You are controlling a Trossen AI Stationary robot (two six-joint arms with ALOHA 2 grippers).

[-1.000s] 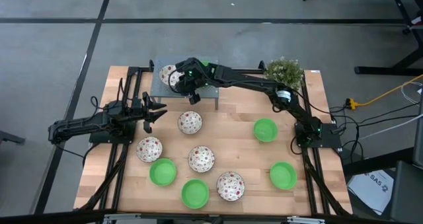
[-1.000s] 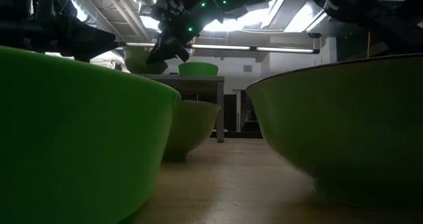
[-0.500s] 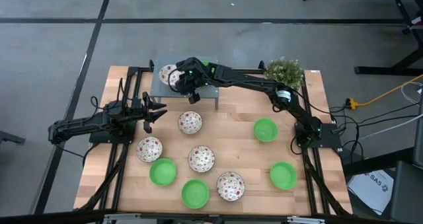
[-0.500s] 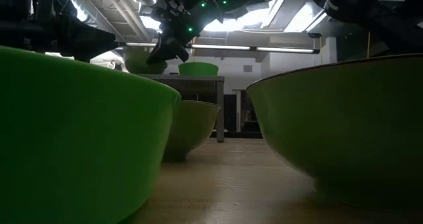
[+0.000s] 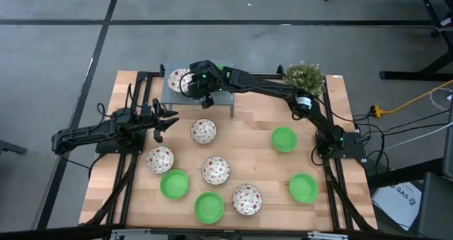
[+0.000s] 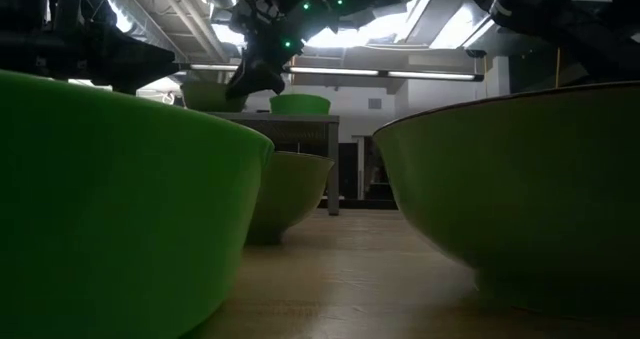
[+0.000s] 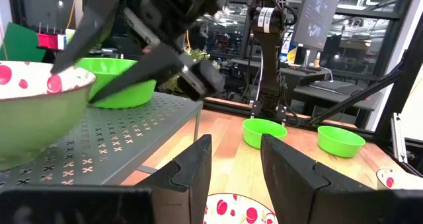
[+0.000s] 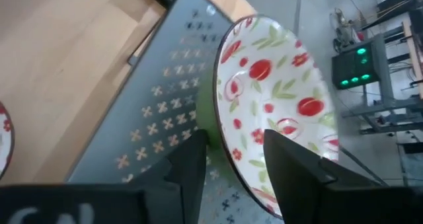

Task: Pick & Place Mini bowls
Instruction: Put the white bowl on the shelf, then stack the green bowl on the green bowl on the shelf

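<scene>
My wooden table (image 5: 255, 162) carries most of the mini bowls, all one size: plain bright green ones (image 5: 284, 139) and white ones (image 5: 203, 132) speckled with red fruit and green leaves. At the far edge stands a grey perforated shelf (image 5: 225, 98), and on it sit a green bowl (image 7: 115, 82) and a speckled bowl (image 8: 277, 141), green outside and white inside. My right gripper (image 5: 196, 84) is stretched over that shelf, its fingers (image 8: 192, 161) parted and straddling the speckled bowl's rim; whether they touch it I cannot tell. My left gripper (image 5: 164, 120) waits at the table's left side, partly open and holding nothing.
</scene>
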